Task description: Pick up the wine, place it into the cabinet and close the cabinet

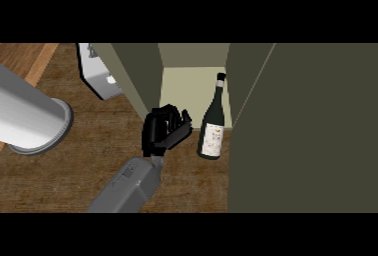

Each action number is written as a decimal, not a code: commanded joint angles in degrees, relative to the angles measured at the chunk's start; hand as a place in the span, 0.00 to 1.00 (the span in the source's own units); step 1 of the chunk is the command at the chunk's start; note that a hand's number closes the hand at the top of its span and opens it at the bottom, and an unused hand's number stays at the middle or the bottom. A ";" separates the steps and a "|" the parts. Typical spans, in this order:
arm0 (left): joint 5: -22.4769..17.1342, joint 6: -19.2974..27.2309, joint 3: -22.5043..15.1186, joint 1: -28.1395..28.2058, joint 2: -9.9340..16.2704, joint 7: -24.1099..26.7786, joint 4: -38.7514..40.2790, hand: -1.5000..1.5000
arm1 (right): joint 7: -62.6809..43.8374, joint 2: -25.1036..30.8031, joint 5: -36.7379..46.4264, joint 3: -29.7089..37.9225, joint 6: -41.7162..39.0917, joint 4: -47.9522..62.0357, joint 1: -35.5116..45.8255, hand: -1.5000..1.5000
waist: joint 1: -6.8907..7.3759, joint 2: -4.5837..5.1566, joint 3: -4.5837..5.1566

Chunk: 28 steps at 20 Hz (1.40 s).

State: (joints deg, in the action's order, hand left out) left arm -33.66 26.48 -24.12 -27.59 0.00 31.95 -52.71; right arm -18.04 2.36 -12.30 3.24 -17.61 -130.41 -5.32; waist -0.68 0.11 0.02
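Observation:
A dark green wine bottle with a pale label stands upright on the wooden counter, just in front of the open cabinet's mouth. The cabinet is olive green with a pale inner floor, and the bottle's neck shows against that floor. The cabinet door stands wide open and fills the right side of the view. My left hand is open just left of the bottle at label height, fingers pointing away from me, with a narrow gap between them. Nothing is in the hand. My right hand does not show.
A large light-grey cylinder stands at the far left of the counter. A light-grey boxy object sits beside the cabinet's left wall. Bare wood lies around my left forearm.

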 commanded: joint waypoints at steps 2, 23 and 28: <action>-11.50 -2.55 -3.49 -3.22 0.00 9.16 9.43 1.00 | -1.27 0.37 -0.99 -0.23 -0.04 0.47 1.01 0.00 | -0.74 0.17 0.04; -22.23 -7.39 -2.64 -18.84 0.00 6.09 20.96 1.00 | 1.34 0.78 -1.15 1.68 -0.53 2.73 1.79 0.00 | -0.50 0.09 0.00; -25.43 -10.39 -2.10 -22.51 0.00 7.75 26.75 1.00 | 2.44 0.04 -1.05 1.20 -0.78 3.84 0.59 0.00 | -1.13 0.27 0.01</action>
State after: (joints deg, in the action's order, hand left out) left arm -56.91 16.66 -26.48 -47.67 0.00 39.99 -27.79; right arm -16.68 2.57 -13.46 3.96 -18.23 -127.46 -4.03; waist -1.61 0.34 0.03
